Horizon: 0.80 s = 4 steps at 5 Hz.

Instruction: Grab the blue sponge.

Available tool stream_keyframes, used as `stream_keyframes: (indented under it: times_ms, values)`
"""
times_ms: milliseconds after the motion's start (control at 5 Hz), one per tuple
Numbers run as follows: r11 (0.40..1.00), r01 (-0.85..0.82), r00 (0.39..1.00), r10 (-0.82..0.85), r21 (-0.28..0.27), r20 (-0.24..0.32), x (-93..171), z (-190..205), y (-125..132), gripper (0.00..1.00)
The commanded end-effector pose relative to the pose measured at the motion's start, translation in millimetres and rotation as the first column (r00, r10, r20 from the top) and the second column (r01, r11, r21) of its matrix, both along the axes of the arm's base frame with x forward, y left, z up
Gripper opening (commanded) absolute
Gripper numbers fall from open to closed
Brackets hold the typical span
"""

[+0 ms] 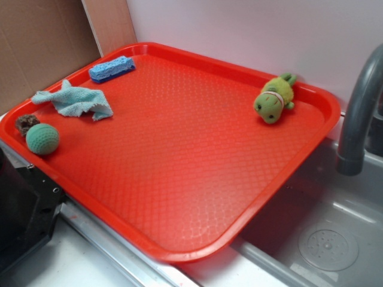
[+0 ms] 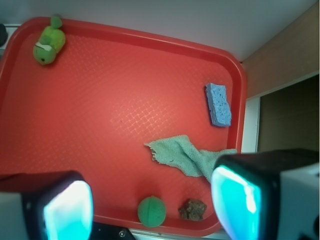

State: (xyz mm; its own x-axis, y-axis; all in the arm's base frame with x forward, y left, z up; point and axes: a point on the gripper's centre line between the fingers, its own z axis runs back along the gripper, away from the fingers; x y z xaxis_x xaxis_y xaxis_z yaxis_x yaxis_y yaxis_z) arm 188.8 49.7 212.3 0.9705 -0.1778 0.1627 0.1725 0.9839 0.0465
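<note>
Two fingertip pads glow at the bottom of the wrist view, so the gripper [image 2: 150,207] hangs spread wide and empty. Blue sponge [image 2: 218,104] sits ahead and right of the jaws, past the rag [image 2: 187,156]; I'd straddle its narrow width.

tray [image 1: 179,179]: glossy red plastic, fine embossed grid | sponge [image 1: 111,68]: porous blue foam | rag [image 1: 76,100]: fuzzy teal terry cloth | ball [image 1: 42,139]: green knit | toy [image 1: 275,97]: green plush | faucet [image 1: 359,113]: smooth grey plastic
</note>
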Motion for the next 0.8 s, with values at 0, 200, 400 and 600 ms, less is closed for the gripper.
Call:
stream_keyframes:
  times_ms: [0, 200, 400, 600]
  values:
    - [0.996, -0.001, 1.000, 0.004, 0.090, -0.027, 55.6, -22.1, 28.0, 1.00]
    - [0.989, 0.131, 0.990, -0.134, 0.067, 0.048, 81.2, -51.5, 41.8, 1.00]
    - [0.973, 0.171, 0.982, -0.182, 0.154, 0.059, 99.2, -77.8, 39.6, 1.00]
    - [0.975, 0.097, 0.990, -0.115, 0.201, 0.080, 100.7, -84.9, 43.1, 1.00]
